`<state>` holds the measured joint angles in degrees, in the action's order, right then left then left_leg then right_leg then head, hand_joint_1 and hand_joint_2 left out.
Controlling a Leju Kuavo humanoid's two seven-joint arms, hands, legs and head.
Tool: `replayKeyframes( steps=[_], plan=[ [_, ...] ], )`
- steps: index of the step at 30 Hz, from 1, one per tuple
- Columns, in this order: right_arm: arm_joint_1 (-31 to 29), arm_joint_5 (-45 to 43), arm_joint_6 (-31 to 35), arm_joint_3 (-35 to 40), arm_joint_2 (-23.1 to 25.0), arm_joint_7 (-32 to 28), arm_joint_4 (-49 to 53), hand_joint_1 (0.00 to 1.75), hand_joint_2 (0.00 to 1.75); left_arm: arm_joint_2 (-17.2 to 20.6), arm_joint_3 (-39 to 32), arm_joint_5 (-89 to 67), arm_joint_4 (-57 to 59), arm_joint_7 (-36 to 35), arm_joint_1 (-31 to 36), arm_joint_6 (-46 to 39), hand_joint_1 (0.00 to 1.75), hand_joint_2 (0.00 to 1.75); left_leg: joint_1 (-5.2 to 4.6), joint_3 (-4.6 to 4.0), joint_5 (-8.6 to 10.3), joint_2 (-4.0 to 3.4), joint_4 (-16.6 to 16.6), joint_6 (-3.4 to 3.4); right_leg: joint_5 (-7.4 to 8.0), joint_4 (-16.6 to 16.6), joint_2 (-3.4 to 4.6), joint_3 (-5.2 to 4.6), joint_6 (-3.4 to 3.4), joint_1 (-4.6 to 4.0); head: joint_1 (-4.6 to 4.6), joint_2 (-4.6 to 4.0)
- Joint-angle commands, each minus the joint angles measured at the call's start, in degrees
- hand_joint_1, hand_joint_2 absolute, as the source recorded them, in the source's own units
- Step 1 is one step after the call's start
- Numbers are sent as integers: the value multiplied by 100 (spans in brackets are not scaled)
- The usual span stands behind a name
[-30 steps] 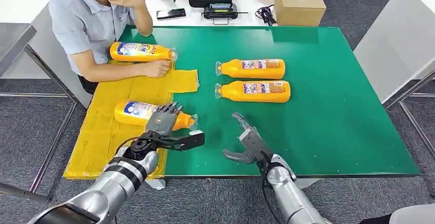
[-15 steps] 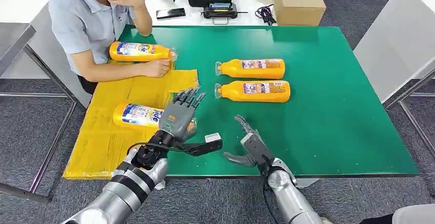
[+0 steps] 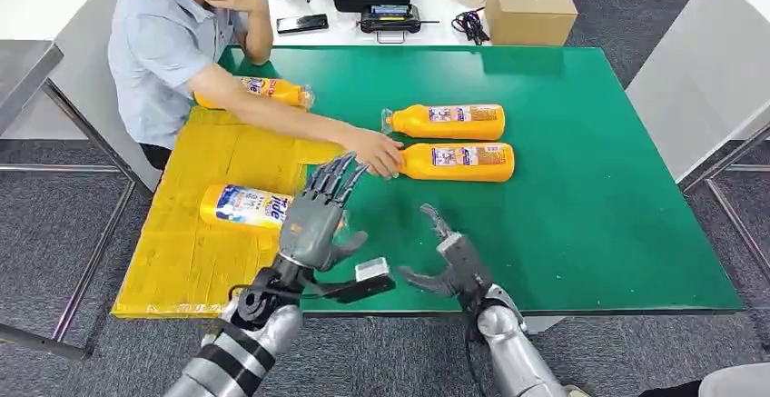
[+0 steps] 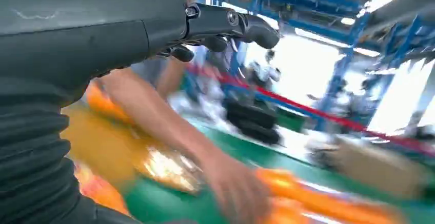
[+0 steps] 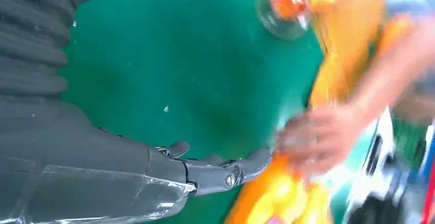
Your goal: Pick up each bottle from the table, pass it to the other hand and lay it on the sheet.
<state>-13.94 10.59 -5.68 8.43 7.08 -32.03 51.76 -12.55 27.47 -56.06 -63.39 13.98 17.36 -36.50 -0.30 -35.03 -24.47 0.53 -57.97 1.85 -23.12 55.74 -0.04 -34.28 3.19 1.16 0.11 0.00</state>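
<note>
Both robot hands, left (image 3: 313, 224) and right (image 3: 451, 265), hung empty mid-frame; the person's hand (image 3: 377, 152) on a bottle (image 3: 457, 162) risked collision.

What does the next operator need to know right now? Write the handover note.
Left robot hand: open, raised over the right edge of the yellow sheet.
Right robot hand: open, holding nothing, above the green table.
Done: two bottles lie on the sheet, one near, one far.
Left: two bottles on the table, back and front. A person's hand is at the front one's cap.
</note>
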Motion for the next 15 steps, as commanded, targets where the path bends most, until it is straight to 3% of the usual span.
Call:
replayKeyframes(
  steps=[1,3,7,15],
  plan=[
    [863,1123,1904,27,80,886,2161,0,175,-55,221,3436,-997,1108,-1196,597,0,175,1,16,-16,-7,0,-9,-15,2,4,13,-12,-2,0,0],
    [951,2601,2839,407,-297,1148,2312,0,175,-11,274,4144,-1005,1192,-1286,683,0,175,0,14,-17,-1,1,-12,-16,-1,-3,13,-13,-1,2,0],
    [1058,4580,3391,582,-790,1973,2067,0,175,8,287,4554,-1286,1154,-1433,612,0,175,4,14,-15,5,2,-12,-15,-6,-9,14,-16,-5,0,0],
    [918,5886,3770,582,-936,2749,1667,0,175,16,114,5037,-1406,914,-1580,703,0,175,4,19,-16,-10,6,-14,-11,-9,6,18,-17,-5,0,0]
  ],
)
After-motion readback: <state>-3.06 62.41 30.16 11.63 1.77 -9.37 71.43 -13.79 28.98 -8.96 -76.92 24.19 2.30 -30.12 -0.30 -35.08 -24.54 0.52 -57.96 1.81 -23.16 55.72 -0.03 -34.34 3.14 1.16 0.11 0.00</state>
